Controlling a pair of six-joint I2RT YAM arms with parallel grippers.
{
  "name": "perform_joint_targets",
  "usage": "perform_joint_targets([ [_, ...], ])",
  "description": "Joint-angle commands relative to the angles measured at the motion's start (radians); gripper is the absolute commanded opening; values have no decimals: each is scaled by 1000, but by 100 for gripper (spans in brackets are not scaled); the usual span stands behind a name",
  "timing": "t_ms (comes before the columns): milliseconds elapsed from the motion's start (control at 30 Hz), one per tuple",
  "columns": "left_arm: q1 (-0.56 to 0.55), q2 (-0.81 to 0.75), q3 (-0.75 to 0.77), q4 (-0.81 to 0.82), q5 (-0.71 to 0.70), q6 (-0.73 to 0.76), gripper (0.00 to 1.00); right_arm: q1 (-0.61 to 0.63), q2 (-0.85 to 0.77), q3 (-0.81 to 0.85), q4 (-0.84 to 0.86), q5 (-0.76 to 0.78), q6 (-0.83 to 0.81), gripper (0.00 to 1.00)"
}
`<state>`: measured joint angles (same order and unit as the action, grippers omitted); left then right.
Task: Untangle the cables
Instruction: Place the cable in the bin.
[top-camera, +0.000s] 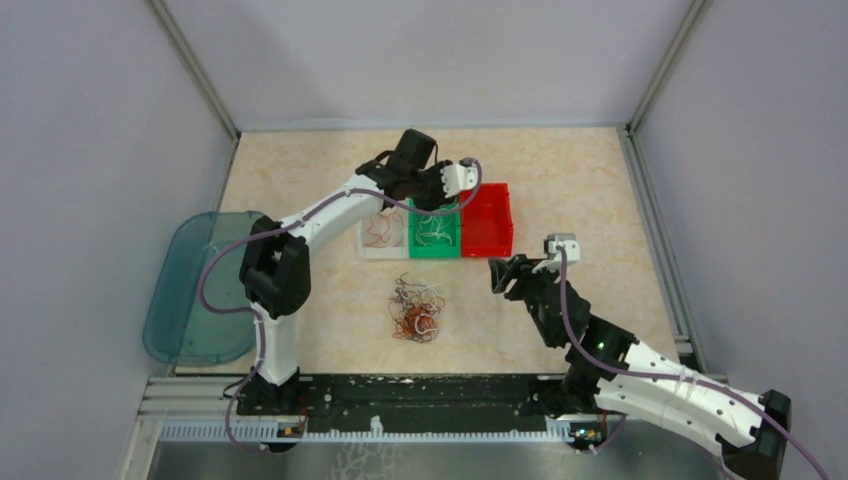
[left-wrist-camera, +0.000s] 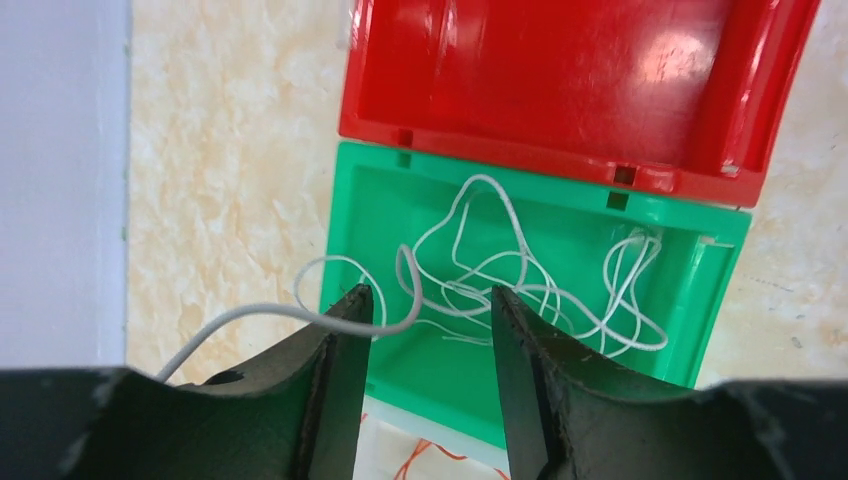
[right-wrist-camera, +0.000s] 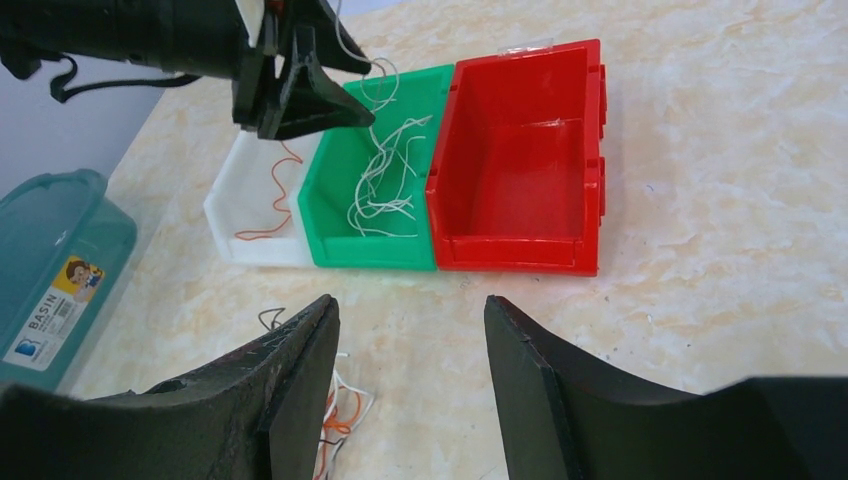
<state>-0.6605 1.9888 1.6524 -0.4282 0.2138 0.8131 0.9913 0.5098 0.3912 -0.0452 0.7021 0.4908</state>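
Observation:
A tangle of thin orange, white and black cables (top-camera: 417, 310) lies on the table in front of the bins; its edge shows in the right wrist view (right-wrist-camera: 338, 408). My left gripper (top-camera: 441, 196) is open above the green bin (top-camera: 435, 252). One white cable (left-wrist-camera: 260, 310) hangs over its left fingertip (left-wrist-camera: 345, 330) and trails down into the bin, where several white cables (left-wrist-camera: 520, 270) lie. My left gripper also shows in the right wrist view (right-wrist-camera: 350, 90). My right gripper (right-wrist-camera: 410, 312) is open and empty, high over the table right of the tangle.
A white bin (top-camera: 380, 252) with orange cable (right-wrist-camera: 265, 205) stands left of the green bin (right-wrist-camera: 375, 250). An empty red bin (top-camera: 487, 225) stands to its right. A teal basin (top-camera: 195, 290) sits at the table's left edge.

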Motion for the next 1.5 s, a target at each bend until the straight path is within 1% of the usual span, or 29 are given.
perform_joint_targets([
  [0, 9, -35, 122, -162, 88, -12, 55, -13, 10, 76, 8, -11, -8, 56],
  [100, 19, -58, 182, -216, 113, -41, 55, -14, 16, 86, 1, -17, -7, 56],
  [200, 24, -96, 184, -280, 164, -35, 57, -18, 29, 93, 0, -27, -1, 56],
  [233, 25, -106, 175, -302, 176, -31, 59, -19, 34, 93, 2, -34, 1, 56],
  [300, 27, -131, 150, -341, 203, -18, 70, -28, 52, 98, 5, -49, 3, 56],
  [333, 30, -145, 124, -343, 213, -16, 73, -37, 63, 102, 7, -60, 4, 56],
  [400, 43, -172, 93, -368, 238, -25, 74, -64, 96, 110, 23, -98, 6, 57],
  [433, 52, -181, 93, -398, 267, -23, 78, -80, 115, 117, 32, -122, 6, 57],
  [500, 64, -180, 116, -525, 339, 35, 94, -128, 165, 140, 54, -188, 10, 57],
  [533, 65, -174, 124, -581, 360, 66, 96, -157, 195, 157, 73, -233, 11, 58],
  [567, 66, -167, 131, -641, 379, 102, 96, -189, 229, 172, 93, -284, 11, 58],
  [633, 71, -161, 138, -694, 427, 141, 95, -249, 302, 207, 142, -385, 5, 60],
  [667, 73, -164, 138, -719, 458, 176, 95, -280, 355, 222, 191, -451, -9, 64],
  [767, 82, -186, 115, -725, 551, 252, 95, -378, 472, 267, 308, -748, -34, 70],
  [867, 85, -174, 129, -759, 582, 318, 94, -441, 579, 310, 400, -926, -68, 71],
  [1000, 92, -129, 191, -860, 589, 375, 93, -478, 711, 353, 487, -1081, -177, 75],
  [1133, 106, -111, 205, -918, 601, 435, 92, -502, 810, 382, 615, -1239, -221, 75],
  [1200, 108, -110, 200, -932, 596, 458, 92, -515, 850, 412, 643, -1300, -220, 74],
  [1333, 108, -112, 192, -932, 585, 487, 91, -525, 918, 449, 701, -1432, -203, 67],
  [1467, 110, -103, 195, -947, 574, 516, 91, -525, 968, 466, 734, -1454, -176, 64],
])
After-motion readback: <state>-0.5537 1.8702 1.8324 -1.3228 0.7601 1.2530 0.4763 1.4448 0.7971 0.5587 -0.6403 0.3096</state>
